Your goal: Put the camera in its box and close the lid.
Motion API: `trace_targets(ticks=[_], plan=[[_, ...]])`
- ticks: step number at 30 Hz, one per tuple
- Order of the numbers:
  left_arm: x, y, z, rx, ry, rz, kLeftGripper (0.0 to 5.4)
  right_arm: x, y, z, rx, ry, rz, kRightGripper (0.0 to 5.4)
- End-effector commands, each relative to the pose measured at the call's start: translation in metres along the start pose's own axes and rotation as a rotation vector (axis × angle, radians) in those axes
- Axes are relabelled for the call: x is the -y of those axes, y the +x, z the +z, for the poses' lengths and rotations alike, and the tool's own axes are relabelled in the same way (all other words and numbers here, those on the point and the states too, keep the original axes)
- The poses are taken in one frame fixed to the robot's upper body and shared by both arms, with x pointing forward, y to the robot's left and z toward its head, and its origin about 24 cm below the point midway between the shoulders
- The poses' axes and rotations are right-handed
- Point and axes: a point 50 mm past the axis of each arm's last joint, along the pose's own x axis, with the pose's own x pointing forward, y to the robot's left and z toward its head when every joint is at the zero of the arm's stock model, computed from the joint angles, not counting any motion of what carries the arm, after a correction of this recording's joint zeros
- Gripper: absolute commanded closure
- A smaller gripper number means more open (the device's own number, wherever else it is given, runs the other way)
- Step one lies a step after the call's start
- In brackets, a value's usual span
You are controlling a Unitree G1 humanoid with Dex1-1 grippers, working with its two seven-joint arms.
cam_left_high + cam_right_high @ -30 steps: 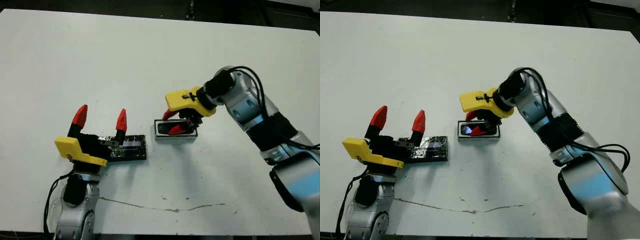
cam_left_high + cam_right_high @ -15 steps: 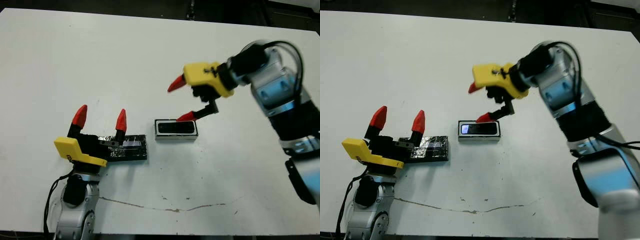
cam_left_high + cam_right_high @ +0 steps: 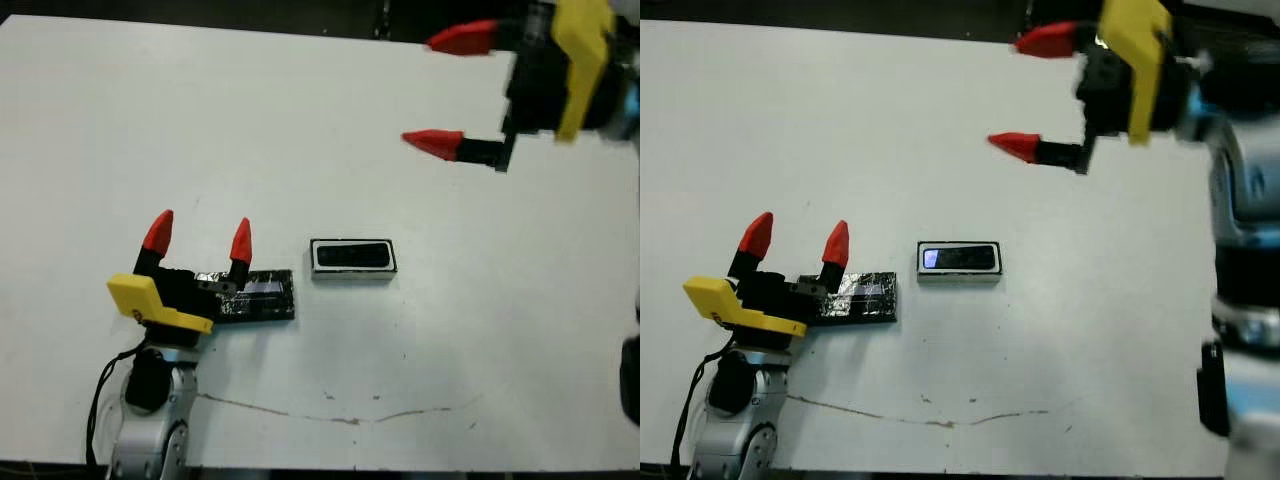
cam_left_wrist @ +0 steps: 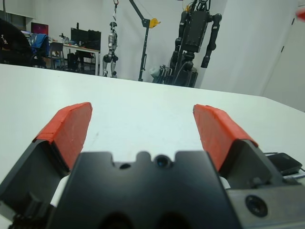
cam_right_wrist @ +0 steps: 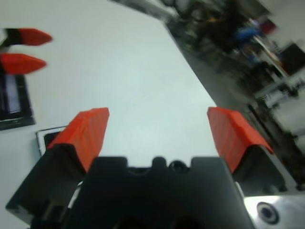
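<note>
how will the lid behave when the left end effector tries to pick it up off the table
The lid looks flat and stiff, so it probably won't flex. Its glossy black face suggests it may slip between the red fingers. It lies flush on the table, so getting a fingertip under an edge is likely awkward; it shouldn't roll or tip.

1. White table (image 3: 300,120) fills the head views; a thin crack line (image 3: 330,415) runs near its front edge.
2. Beyond the table: white walls (image 4: 248,43), a desk with monitors (image 4: 86,38), humanoid robots on stands (image 4: 195,33).
</note>
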Motion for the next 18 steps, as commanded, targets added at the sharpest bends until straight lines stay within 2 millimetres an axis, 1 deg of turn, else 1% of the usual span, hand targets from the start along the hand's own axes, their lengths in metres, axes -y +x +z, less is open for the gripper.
trace_targets(ticks=[1,4,7,15,18], plan=[[-0.001,-0.003,-0.003,-0.021,-0.001,-0.004,0.0,-0.025,-0.001,-0.023,0.023,0.026,-0.069,0.74],[-0.001,-0.002,-0.003,-0.018,0.001,-0.009,0.0,-0.045,0.006,-0.036,0.043,0.017,-0.082,1.14],[-0.001,-0.002,-0.002,-0.015,0.005,-0.011,0.0,-0.056,0.013,-0.042,0.06,-0.03,-0.079,1.61],[-0.001,-0.002,-0.003,-0.013,-0.001,-0.016,0.0,-0.064,0.027,-0.045,0.063,-0.116,-0.068,2.79],[-0.001,-0.002,-0.003,-0.015,0.008,-0.018,0.0,-0.066,0.033,-0.045,0.069,-0.103,-0.058,3.25]])
